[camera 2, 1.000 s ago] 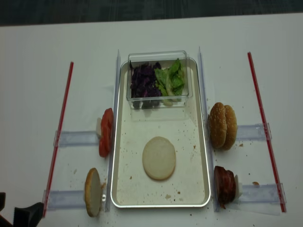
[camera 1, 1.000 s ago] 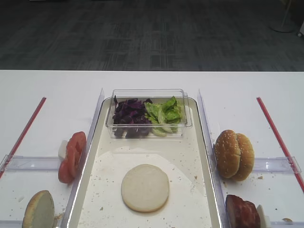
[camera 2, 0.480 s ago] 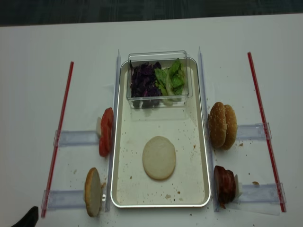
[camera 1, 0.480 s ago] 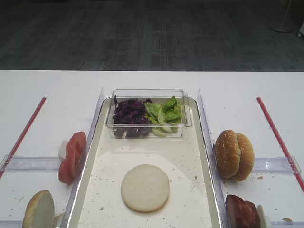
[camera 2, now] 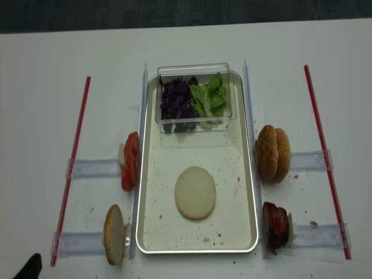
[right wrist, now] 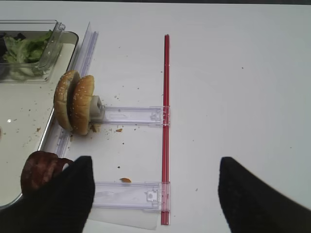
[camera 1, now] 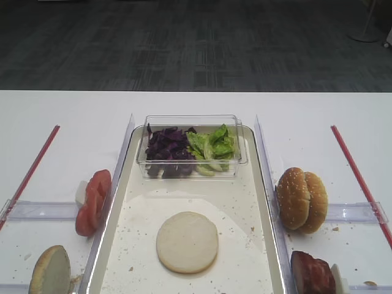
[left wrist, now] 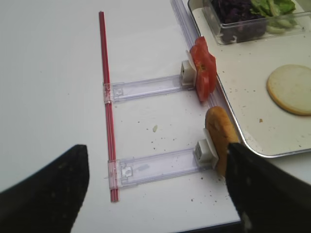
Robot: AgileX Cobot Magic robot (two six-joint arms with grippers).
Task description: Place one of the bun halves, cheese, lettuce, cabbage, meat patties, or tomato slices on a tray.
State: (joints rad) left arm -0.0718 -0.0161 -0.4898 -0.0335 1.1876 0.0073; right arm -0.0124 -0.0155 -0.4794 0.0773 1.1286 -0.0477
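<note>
Hanging back over the near left corner of the white table [camera 1: 73, 122], the left gripper [left wrist: 155, 194] has its two dark fingers [left wrist: 46, 194] spread wide with nothing between them. The right gripper [right wrist: 150, 194] hovers likewise on its own side, fingers well apart and holding nothing.

Only a dark tip of the left gripper shows at the bottom edge of the realsense overhead; the other high view shows neither arm. The wrist views give what those lack: the left one looks down on the tomato slices [left wrist: 203, 73] standing on edge in a clear holder and, nearer, a bun half [left wrist: 219, 141] upright on edge just outside the tray [left wrist: 252, 145]. The right one shows the sesame buns [right wrist: 75, 102] and the meat patties [right wrist: 41, 170] beside the tray's other long side.

One bun half [camera 1: 187, 242] lies flat on the tray, pale cream face up, round, ringed with crumbs. At the far end a clear tub [camera 1: 191, 122] holds purple cabbage [camera 1: 166, 147] touching green lettuce [camera 1: 214, 147].
</note>
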